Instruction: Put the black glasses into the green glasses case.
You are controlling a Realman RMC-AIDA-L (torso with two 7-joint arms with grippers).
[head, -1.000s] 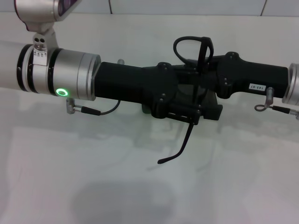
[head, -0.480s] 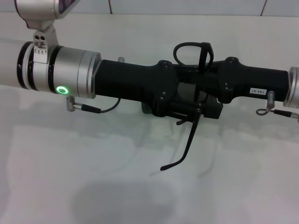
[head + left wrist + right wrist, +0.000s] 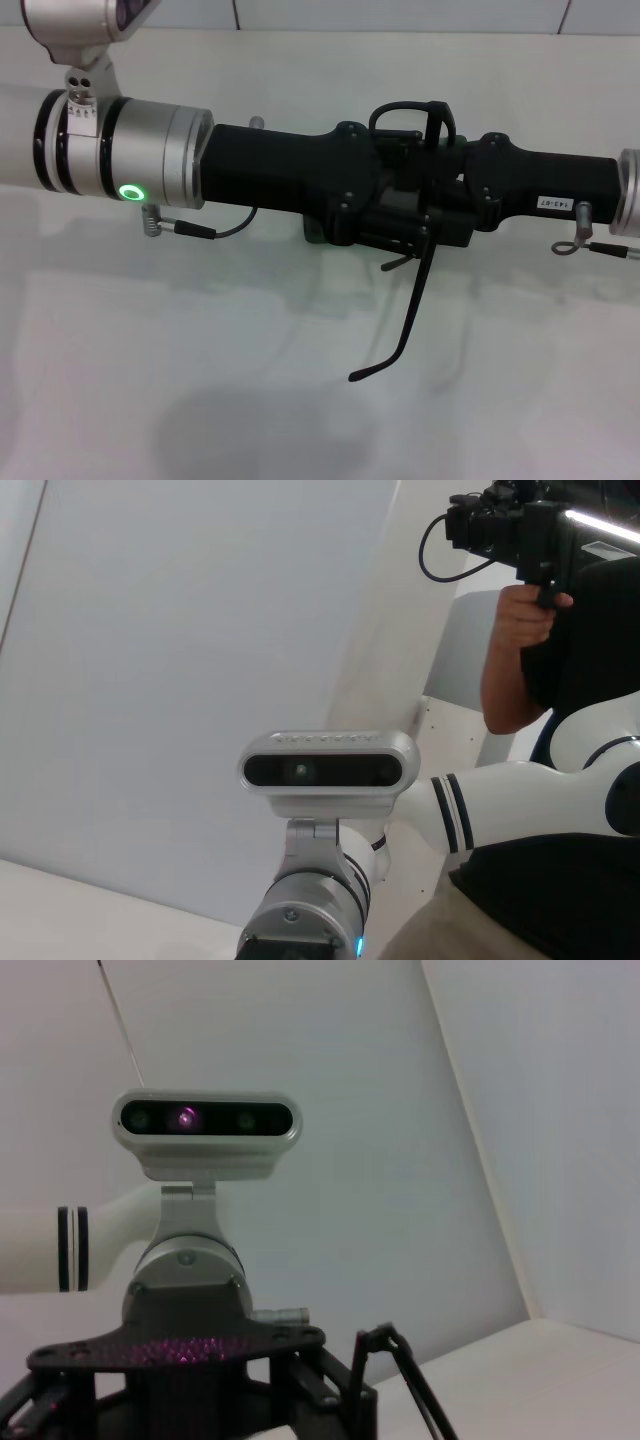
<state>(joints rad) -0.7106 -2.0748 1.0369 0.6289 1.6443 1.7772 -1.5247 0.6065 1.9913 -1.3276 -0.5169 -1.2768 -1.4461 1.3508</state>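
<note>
Both arms meet nose to nose above the middle of the white table. My left gripper [image 3: 385, 205] comes in from the left and my right gripper [image 3: 450, 190] from the right. The black glasses [image 3: 412, 300] are up between them. One slim temple arm sticks out toward me and a lens rim curves up behind the grippers. In the right wrist view thin black glasses wires [image 3: 410, 1375] show beside the left gripper's body [image 3: 190, 1360]. The green glasses case [image 3: 458, 235] shows only as a dark edge under the grippers. My right gripper grips the glasses.
The white table [image 3: 200, 380] spreads all around, with a wall along its far edge. A person holding a camera [image 3: 520, 600] stands beyond the right arm in the left wrist view. A thin cable [image 3: 215, 235] hangs under the left wrist.
The free temple arm has swung lower and slightly right, reaching farther toward me. The right gripper has edged toward me, and the upper lens rim has shifted a little.
</note>
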